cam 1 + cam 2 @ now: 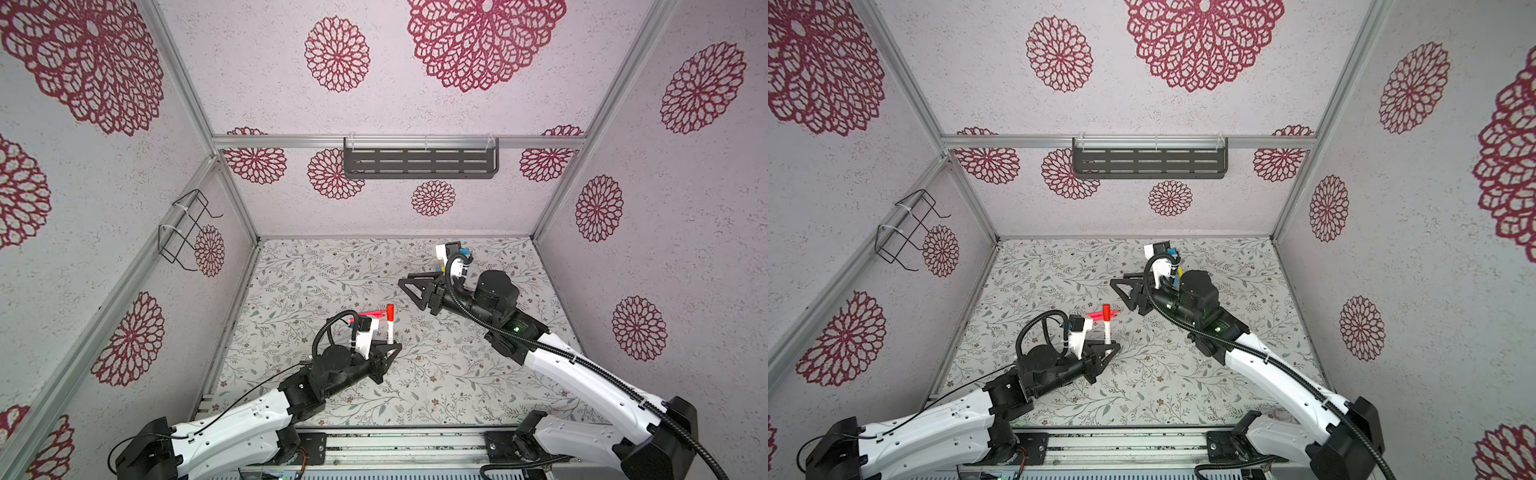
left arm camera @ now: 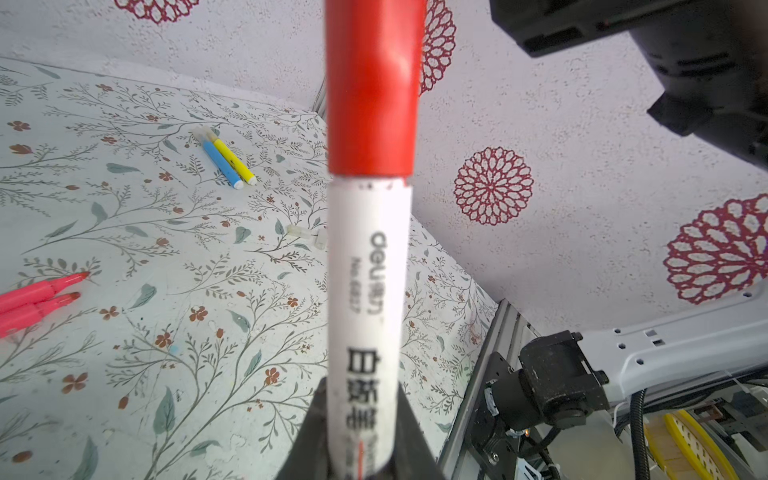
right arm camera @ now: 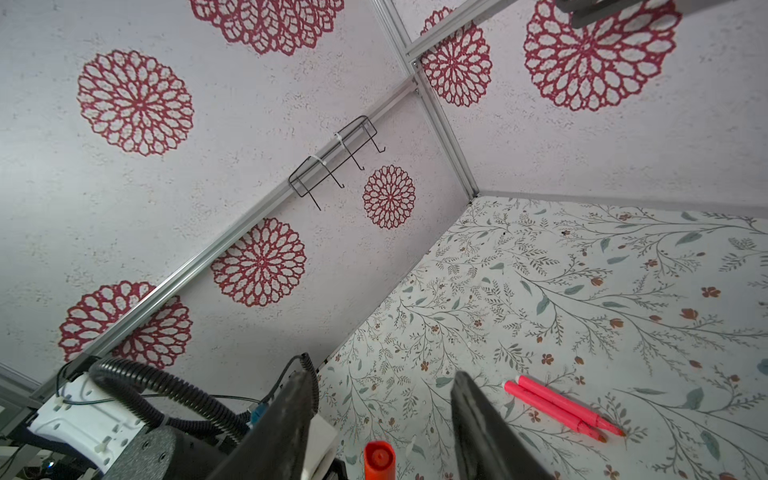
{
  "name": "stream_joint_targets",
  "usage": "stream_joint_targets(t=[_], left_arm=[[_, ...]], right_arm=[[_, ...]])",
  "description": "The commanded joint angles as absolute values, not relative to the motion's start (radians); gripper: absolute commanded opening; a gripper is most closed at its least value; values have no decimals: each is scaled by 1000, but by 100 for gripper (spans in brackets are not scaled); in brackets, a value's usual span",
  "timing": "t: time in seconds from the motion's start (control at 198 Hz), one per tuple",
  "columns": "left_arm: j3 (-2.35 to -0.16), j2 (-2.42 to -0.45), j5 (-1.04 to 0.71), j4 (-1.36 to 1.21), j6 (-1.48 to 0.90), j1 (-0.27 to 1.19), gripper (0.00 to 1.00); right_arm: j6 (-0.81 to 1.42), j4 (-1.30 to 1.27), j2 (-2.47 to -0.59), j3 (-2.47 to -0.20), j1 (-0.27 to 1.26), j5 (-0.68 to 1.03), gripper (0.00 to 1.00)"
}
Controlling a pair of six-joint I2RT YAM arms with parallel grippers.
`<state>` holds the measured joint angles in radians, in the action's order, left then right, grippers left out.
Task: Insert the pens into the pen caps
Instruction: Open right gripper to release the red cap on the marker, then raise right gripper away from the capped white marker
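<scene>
Left gripper: my left gripper (image 1: 388,351) is clamped tight on the lower barrel of the white pen (image 1: 390,332). It holds the pen upright, clear of the table (image 1: 415,374), so the top end stands free to be worked on.

Red cap: the red cap (image 2: 372,83) sits on top of that pen, tight to the barrel with no gap I can see. I judge this one seated.

Pink pens: two pink pens (image 3: 561,409) lie flat on the table just beyond the held pen, side by side and touching, with bare tips. Lying parallel like that, they should be easy to pinch across the barrel, so I would go for them next.

Right gripper: my right gripper (image 3: 382,382) hangs above the table farther back with its fingers partly spread and nothing between them. It faces the capped end, which suits it as the capping hand, and it is free to fetch.

Clear caps: two loose clear caps (image 2: 301,232) lie close together beyond the held pen. They are small, see-through and easy to lose against the pattern. I take them to be meant for the pink pair.

Far pens: the blue pen (image 2: 222,164) and the yellow pen (image 2: 235,162) lie touching near the back, partly under my right arm in both top views. Their far ends look pale and see-through, possibly caps, but I cannot be sure.
</scene>
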<state>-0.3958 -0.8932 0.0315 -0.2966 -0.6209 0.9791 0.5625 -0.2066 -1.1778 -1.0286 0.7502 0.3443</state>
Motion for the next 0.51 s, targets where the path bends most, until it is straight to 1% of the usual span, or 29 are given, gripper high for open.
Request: stream_joint_targets(t=[0.0, 0.116, 0.5], left_arm=[[-411, -902, 23, -319, -623, 975, 0], [-419, -911, 22, -319, -620, 974, 0], [-430, -937, 21, -323, -621, 974, 0]], right_arm=[[499, -102, -1213, -1052, 761, 368, 54], [512, -146, -1239, -1043, 771, 407, 53], [514, -175, -1266, -1038, 795, 442, 48]])
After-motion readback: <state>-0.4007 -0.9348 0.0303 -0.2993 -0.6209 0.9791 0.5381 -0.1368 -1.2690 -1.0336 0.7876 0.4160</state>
